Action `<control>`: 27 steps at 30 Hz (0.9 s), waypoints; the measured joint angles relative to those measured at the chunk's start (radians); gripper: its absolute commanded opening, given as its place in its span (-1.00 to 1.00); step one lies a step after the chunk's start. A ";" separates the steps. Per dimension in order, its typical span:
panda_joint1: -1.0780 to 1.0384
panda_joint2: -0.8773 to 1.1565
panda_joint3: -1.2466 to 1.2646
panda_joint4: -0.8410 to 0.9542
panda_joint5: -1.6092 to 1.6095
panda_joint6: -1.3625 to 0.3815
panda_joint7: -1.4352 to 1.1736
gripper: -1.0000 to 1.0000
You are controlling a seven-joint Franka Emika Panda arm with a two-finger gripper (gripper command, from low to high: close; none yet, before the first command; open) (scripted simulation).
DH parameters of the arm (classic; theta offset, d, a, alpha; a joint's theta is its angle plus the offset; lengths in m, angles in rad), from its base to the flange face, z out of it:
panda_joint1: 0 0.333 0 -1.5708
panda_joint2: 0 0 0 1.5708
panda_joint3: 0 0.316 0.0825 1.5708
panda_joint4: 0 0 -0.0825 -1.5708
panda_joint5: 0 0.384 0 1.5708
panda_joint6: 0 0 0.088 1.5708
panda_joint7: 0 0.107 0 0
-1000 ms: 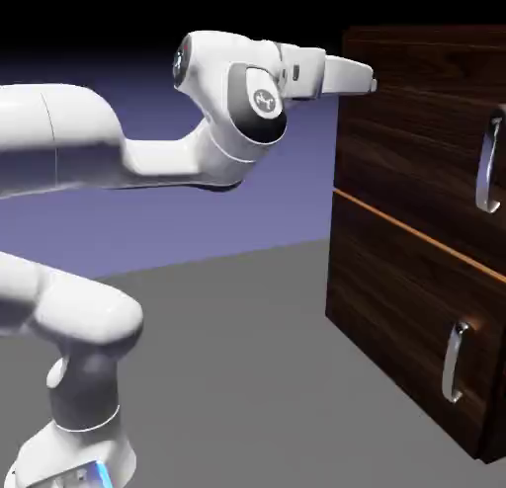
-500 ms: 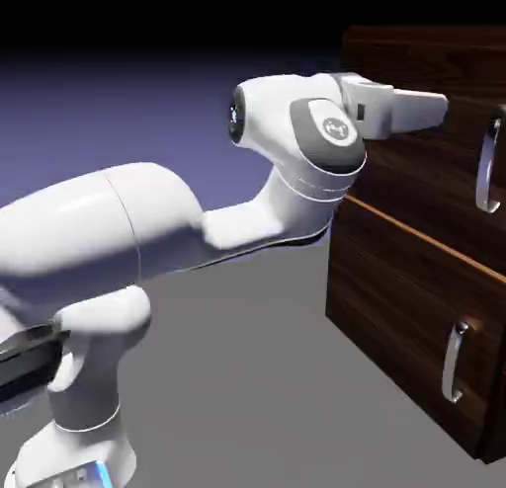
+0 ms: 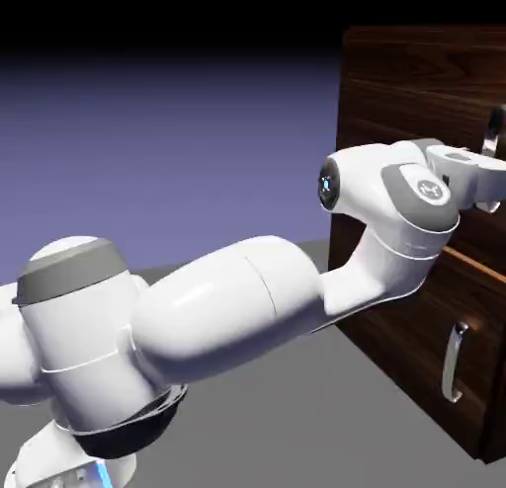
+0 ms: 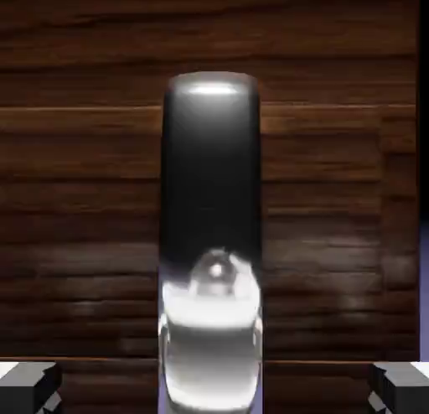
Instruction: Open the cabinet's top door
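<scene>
The dark walnut cabinet (image 3: pixel 368 51) fills the exterior view's right. Its top door (image 3: pixel 415 101) stands flush with the front, and only the upper part of its silver handle (image 3: pixel 493 130) shows above my hand. My gripper (image 3: pixel 494 170) is right at that handle. In the hand view the silver bar handle (image 4: pixel 211 236) runs up the middle against the top door (image 4: pixel 84 194). Grey fingertips (image 4: pixel 27 387) sit in both bottom corners, one on each side of the bar with a gap to it. The gripper (image 4: pixel 214 391) stands open around the bar.
Below the top door is the shorter lower panel (image 3: pixel 400 308) with its own silver handle (image 3: pixel 453 363). My white arm (image 3: pixel 247 298) stretches across the grey table (image 3: pixel 296 407) from the lower left to the cabinet front.
The arm has stretched right and down across the cabinet front. The hand went from the cabinet's upper left corner to the top door's handle, which now lies between the fingers.
</scene>
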 measured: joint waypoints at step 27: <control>-0.723 -0.180 0.722 -0.907 0.206 -0.783 0.323 -1.00</control>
